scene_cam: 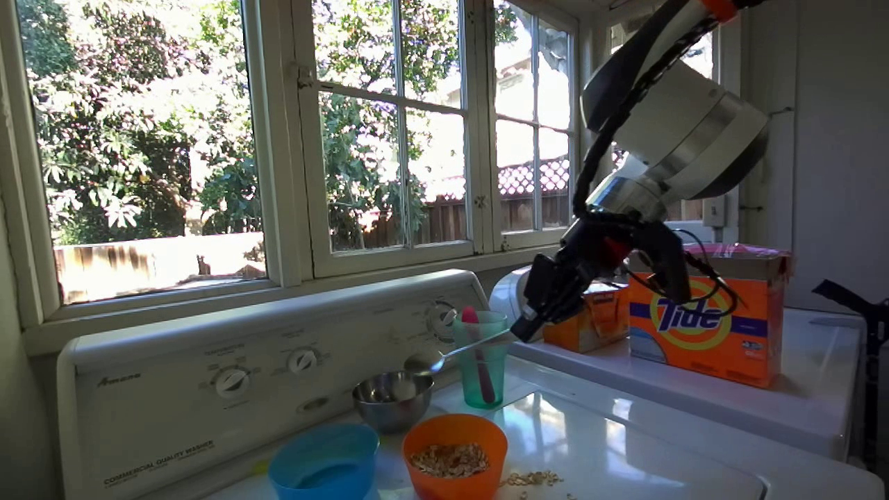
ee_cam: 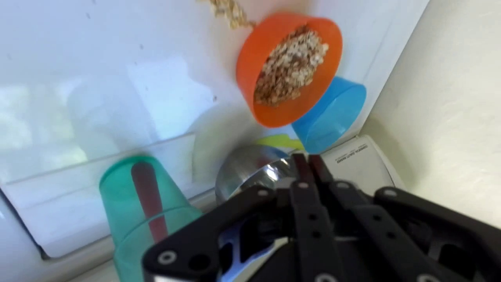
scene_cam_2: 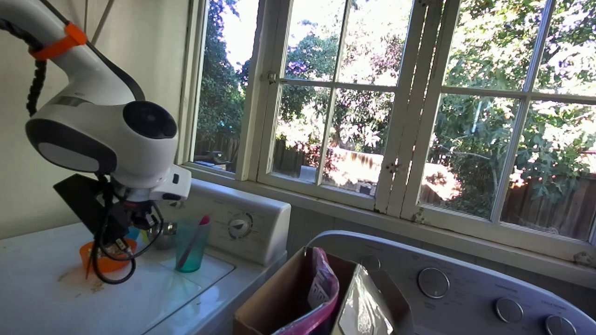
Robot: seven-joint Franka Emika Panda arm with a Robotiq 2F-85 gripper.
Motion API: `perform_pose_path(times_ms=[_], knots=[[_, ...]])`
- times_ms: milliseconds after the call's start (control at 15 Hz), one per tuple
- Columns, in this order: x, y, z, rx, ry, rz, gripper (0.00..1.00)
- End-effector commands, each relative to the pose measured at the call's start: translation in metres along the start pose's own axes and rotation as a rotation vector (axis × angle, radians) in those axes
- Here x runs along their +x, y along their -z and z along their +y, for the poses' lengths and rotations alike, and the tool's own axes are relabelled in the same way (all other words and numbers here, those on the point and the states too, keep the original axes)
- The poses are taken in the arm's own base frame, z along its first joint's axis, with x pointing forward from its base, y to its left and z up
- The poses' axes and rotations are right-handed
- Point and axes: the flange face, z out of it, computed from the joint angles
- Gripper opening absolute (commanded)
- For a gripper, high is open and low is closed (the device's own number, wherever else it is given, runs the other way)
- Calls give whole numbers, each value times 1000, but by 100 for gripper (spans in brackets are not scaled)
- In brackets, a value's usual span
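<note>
one shiny, round-bowled metal spoon (scene_cam: 430,362), pinched in the black gripper (scene_cam: 524,329)

Metal: shiny spoon (scene_cam: 432,362), smooth bowl (scene_cam: 393,411). Plastic: see-through green cup (scene_cam: 495,369), smooth orange tub (scene_cam: 455,429), blue tub (scene_cam: 323,451). Flakes (scene_cam: 450,461) look rough, washer top (scene_cam: 653,464) is glossy, Tide box (scene_cam: 722,345) looks cardboard.

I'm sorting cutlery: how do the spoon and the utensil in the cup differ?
The spoon is silver; the utensil is pink. The gripper holds the spoon; the utensil stands in the cup. The spoon slopes gently; the utensil leans more steeply. Both look long and slim.
</note>
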Motion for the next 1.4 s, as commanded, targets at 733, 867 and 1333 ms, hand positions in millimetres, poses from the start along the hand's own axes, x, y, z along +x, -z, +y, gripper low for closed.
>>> perform_pose_path(times_ms=[733, 867, 1333], knots=[[-51, 45, 3, -65, -13, -145, 5], [-49, 43, 0, -73, -6, -140, 5], [-31, 10, 0, -97, 53, -197, 1]])
